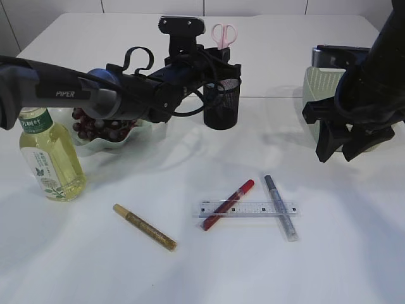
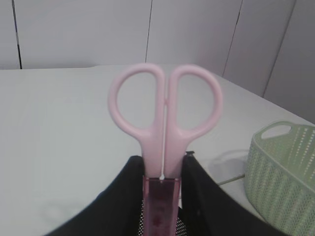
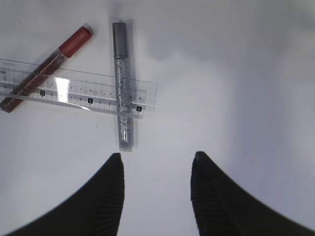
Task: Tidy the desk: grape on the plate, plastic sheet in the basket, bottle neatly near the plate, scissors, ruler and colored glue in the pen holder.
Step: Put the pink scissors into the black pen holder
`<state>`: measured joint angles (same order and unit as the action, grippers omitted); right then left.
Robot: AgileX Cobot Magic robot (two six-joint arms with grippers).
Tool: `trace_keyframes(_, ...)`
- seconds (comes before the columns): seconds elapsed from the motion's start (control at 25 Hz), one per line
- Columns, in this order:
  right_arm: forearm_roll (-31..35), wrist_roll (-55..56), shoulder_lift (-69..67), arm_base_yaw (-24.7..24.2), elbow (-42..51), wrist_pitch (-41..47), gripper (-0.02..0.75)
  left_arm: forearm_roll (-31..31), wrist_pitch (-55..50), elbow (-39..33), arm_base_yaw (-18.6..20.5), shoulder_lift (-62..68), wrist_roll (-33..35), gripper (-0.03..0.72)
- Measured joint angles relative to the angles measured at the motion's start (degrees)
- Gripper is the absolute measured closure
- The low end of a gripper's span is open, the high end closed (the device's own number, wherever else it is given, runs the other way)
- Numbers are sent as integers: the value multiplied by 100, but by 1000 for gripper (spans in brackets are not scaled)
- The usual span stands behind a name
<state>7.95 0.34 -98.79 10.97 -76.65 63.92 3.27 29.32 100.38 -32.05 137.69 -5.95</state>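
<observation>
Pink-handled scissors (image 1: 223,35) (image 2: 165,113) stand handles-up in the black mesh pen holder (image 1: 221,107). My left gripper (image 1: 212,63) (image 2: 163,161) is shut on them just below the handles. My right gripper (image 1: 340,151) (image 3: 157,157) hangs open and empty above the table, right of the clear ruler (image 1: 247,208) (image 3: 74,91). A red glue pen (image 1: 228,204) (image 3: 49,61) and a silver one (image 1: 280,207) (image 3: 122,83) lie across the ruler. A gold glue pen (image 1: 144,227) lies alone. Grapes (image 1: 95,126) rest on the green plate (image 1: 142,130), beside the bottle (image 1: 50,155). No plastic sheet shows.
The pale green basket (image 1: 319,85) (image 2: 283,172) stands at the back right, partly behind my right arm. My left arm stretches over the plate toward the pen holder. White table extends in front of the pens.
</observation>
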Motion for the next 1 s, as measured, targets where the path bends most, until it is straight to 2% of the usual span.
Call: trace_keyframes(1.0,0,0,0,0,0,-8,374,-12,2,228,-26,0,0,481)
